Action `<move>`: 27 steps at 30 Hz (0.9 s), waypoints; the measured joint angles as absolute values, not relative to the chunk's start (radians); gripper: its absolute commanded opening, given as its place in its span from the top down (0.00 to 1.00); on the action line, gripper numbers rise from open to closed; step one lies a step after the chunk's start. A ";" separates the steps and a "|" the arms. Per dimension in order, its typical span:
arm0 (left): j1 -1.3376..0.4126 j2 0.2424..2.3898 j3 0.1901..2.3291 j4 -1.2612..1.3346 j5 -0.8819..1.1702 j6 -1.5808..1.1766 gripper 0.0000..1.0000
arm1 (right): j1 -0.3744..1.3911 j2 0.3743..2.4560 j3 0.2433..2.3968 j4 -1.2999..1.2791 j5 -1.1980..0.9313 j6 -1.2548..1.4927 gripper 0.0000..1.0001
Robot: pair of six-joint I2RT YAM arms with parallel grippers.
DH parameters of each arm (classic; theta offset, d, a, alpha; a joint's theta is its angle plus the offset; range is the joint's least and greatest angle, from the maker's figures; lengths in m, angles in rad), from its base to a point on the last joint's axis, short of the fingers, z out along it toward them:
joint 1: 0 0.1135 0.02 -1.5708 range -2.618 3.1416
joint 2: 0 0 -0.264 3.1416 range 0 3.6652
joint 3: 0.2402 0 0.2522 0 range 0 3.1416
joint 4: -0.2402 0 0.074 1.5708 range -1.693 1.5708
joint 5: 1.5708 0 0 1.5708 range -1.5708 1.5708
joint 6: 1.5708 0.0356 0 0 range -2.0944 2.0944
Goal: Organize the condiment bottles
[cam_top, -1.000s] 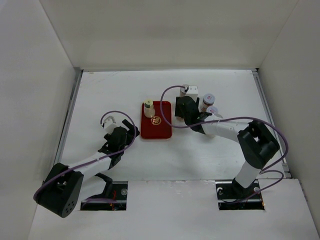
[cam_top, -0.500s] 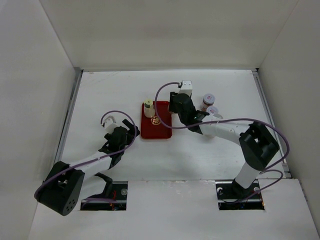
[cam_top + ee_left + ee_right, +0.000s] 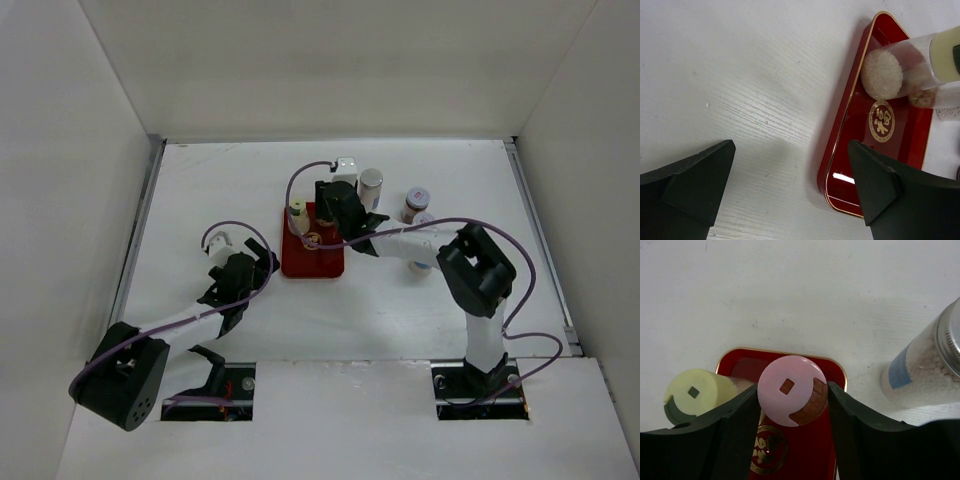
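Roughly midway, the right gripper [image 3: 790, 407] is clamping its jaws on a pink-capped bottle [image 3: 791, 389] over the red tray [image 3: 800, 455] beside a yellow-green-capped bottle [image 3: 694, 390], while the left gripper [image 3: 791, 165] is holding its jaws wide and empty and a silver-capped bottle [image 3: 371, 186] is waiting on the counter [image 3: 230, 180].

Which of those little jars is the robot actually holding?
The pink-capped jar, clamped in the right gripper over the red tray; the yellow-green-capped jar and silver-capped jar stand ungripped.
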State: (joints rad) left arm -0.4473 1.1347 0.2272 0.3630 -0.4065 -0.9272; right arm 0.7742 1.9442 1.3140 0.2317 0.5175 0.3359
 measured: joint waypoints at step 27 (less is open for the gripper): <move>-0.445 1.151 0.228 0.390 -0.384 -0.929 0.00 | 0.601 1.428 1.002 0.197 0.551 0.302 0.06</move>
State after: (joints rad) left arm -0.4446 1.1515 0.2276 0.3901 -0.3836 -0.9287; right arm 0.6010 1.4277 1.0016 0.1970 0.5510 0.3019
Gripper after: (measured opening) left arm 0.997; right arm 0.939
